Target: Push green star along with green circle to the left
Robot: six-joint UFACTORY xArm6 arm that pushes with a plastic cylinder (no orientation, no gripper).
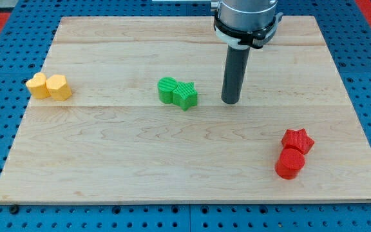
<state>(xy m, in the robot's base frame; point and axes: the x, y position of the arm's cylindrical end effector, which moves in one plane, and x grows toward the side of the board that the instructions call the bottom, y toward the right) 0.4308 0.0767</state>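
The green star sits near the board's middle, touching the green circle on its left side. My tip is the lower end of a dark rod that comes down from the view's top. It stands to the right of the green star, a short gap away and not touching it.
A yellow heart and a yellow block sit together at the view's left edge of the wooden board. A red star and a red circle sit together at the lower right.
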